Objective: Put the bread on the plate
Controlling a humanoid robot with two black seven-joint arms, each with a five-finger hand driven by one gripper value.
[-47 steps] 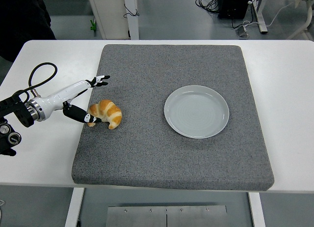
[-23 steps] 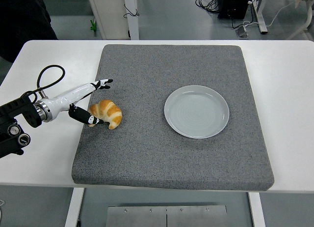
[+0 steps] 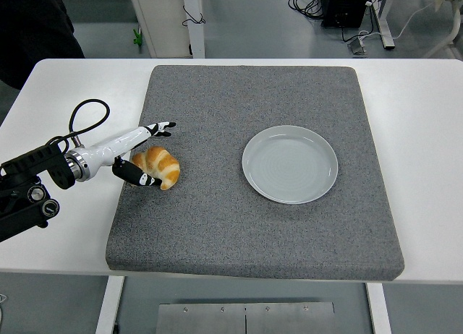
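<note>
The left hand has white shells and black fingertips; a looped black cable leaves its black forearm.

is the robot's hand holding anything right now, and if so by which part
Nothing is held yet. The left hand is open at the left end of the bread, fingers stretched above it and thumb at its near side. The bread lies on the grey mat.

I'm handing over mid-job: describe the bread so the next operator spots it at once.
Look at the grey mat on the white table. Near its left edge, by the left hand, lies the bread: a golden curved croissant, well left of the empty plate.
</note>
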